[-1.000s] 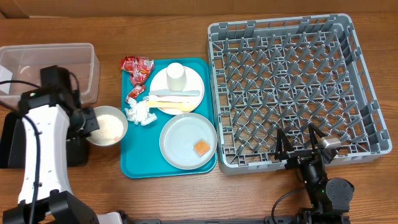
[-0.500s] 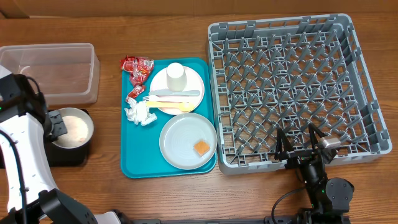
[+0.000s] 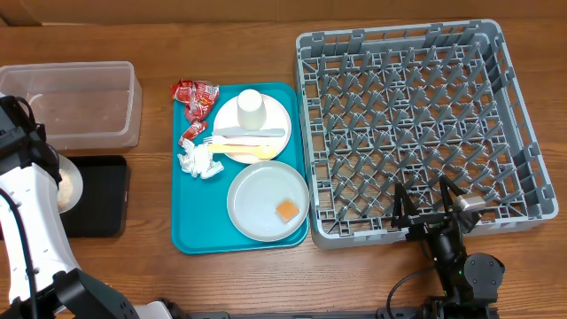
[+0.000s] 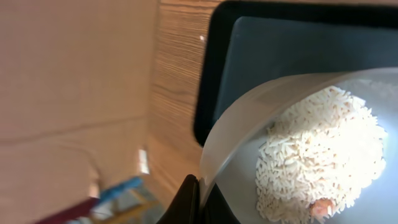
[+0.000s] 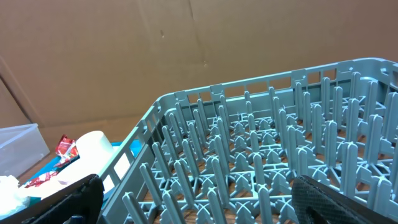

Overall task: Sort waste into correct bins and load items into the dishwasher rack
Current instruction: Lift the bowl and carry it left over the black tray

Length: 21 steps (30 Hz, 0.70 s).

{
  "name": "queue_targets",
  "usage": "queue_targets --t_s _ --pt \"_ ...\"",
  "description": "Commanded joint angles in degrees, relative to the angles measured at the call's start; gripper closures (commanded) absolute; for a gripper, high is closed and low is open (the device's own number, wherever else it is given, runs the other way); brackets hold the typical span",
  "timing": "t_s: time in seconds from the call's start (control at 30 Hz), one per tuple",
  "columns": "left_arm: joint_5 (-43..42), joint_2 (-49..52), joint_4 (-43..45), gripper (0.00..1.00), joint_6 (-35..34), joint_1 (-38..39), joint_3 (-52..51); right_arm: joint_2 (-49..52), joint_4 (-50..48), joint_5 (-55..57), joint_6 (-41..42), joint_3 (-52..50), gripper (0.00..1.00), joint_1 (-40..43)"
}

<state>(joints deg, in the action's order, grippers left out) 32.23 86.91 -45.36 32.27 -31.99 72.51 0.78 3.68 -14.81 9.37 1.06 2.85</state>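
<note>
My left gripper (image 4: 199,200) is shut on the rim of the small grey bowl (image 4: 249,118), which holds whitish rice grains (image 4: 323,149) and hangs tilted over the black tray (image 4: 280,43). From overhead the bowl (image 3: 69,186) peeks out beside my left arm at the left end of the black tray (image 3: 99,197). The clear tub (image 3: 84,102) stands behind it. Red wrappers (image 3: 197,96), a napkin (image 3: 199,161), a pale plate (image 3: 275,120) with a cup (image 3: 251,106) and cutlery (image 3: 248,135), and a grey plate (image 3: 257,199) with an orange cube (image 3: 286,210) are at the teal tray. My right gripper (image 3: 430,206) is open at the rack's (image 3: 416,115) front wall.
The teal tray (image 3: 190,226) lies between the black tray and the rack. One red wrapper hangs over its far left corner. In the right wrist view the rack's pegs (image 5: 267,155) fill the space ahead, with the cup (image 5: 93,149) at the left. A cardboard wall stands behind the table.
My left arm has carried the bowl leftward, from beside the teal tray to the left end of the black tray. The right arm has not moved.
</note>
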Motion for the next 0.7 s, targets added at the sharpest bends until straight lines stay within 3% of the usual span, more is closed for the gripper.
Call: queue_targets --t_s 0.0,0.13,0.4,0.67 --pt "3.0 0.3 1.1 0.96 11.1 -0.3 1.2 -0.6 -0.4 -0.2 -0.2 -0.6 0.0 -0.4" --pt "4.3 2.5 1.9 0.96 13.0 -0.2 1.2 -0.6 -0.4 -0.2 -0.2 -0.6 0.0 -0.4" --pt "17.2 8.8 7.2 0.96 13.7 0.5 1.2 -0.6 -0.4 -0.2 -0.2 -0.6 0.0 -0.4" --pt "26.6 9.5 15.8 0.96 19.5 1.1 1.2 -0.6 -0.4 -0.3 -0.2 -0.6 0.0 -0.4"
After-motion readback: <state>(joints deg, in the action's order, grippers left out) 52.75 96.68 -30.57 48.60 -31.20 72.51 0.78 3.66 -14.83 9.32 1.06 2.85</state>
